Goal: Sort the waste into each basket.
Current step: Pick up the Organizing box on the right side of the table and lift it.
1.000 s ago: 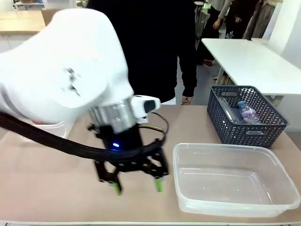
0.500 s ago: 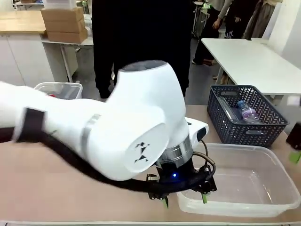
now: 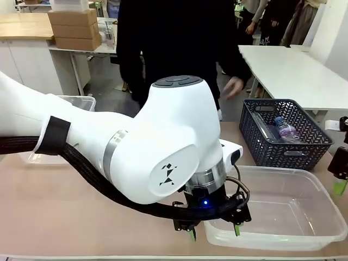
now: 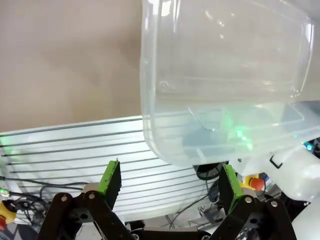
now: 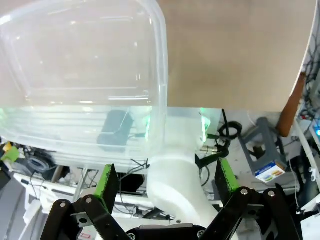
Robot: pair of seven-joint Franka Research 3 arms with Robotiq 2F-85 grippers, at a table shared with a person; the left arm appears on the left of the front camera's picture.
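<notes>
The left hand (image 3: 215,232) hangs open, its pads straddling the near left corner of the clear rectangular plastic tub (image 3: 261,169) on the desk (image 3: 81,206) — the right hand (image 5: 162,185), also open, is just off the tub's right end.

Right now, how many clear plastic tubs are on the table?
2: a near tub at the right edge, a far tub at the left partly behind the left arm, which may hide more.

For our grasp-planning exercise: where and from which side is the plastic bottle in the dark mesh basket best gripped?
Grip the plastic bottle across its body, probably from above: it lies down inside the dark mesh basket, whose tall walls block any sideways approach.
</notes>
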